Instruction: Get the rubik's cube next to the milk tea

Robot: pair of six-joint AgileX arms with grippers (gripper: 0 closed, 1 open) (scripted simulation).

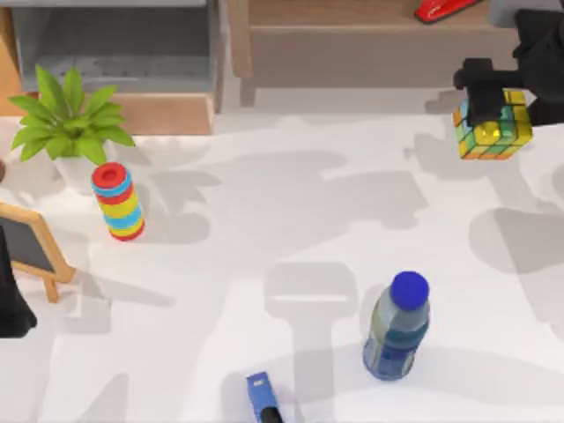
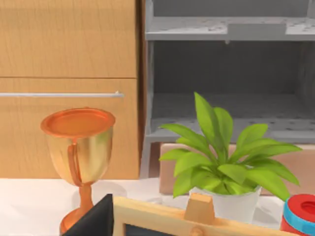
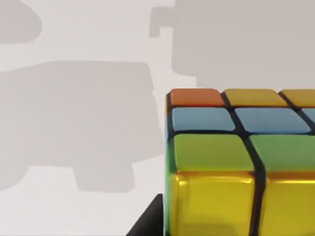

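Cube first: the rubik's cube (image 1: 493, 126) sits at the far right of the surface (image 1: 291, 211) in the top view, with the right tool (image 1: 483, 99) directly over it, dark fingers reaching down across its top face. The right wrist view shows the cube (image 3: 231, 172) pressed close under the camera, a sliver of dark finger beside its lower edge, which suggests the tool is closed around the cube, though I cannot tell for certain whether the cube rests on the surface or is lifted just clear of it (its shadow lies close beneath and to the left).

The milk tea (image 1: 398, 328) stands upright near the front of the surface, right of centre, blue cap up, well apart from the cube. A grasp from above makes sense here: it leaves two of the cube's sides free, so it can be set down close beside the bottle without the fingers knocking that tall, easily tipped bottle.

The left tool (image 1: 11, 300) is parked at the left edge of the surface; whether its fingers are open or closed cannot be told. Its wrist camera looks past a small chalkboard (image 2: 147, 219) toward a potted plant (image 2: 224, 157) and a trophy cup (image 2: 78, 147).

A striped ring stack (image 1: 118, 202) stands at the left, far from the likely carrying path.
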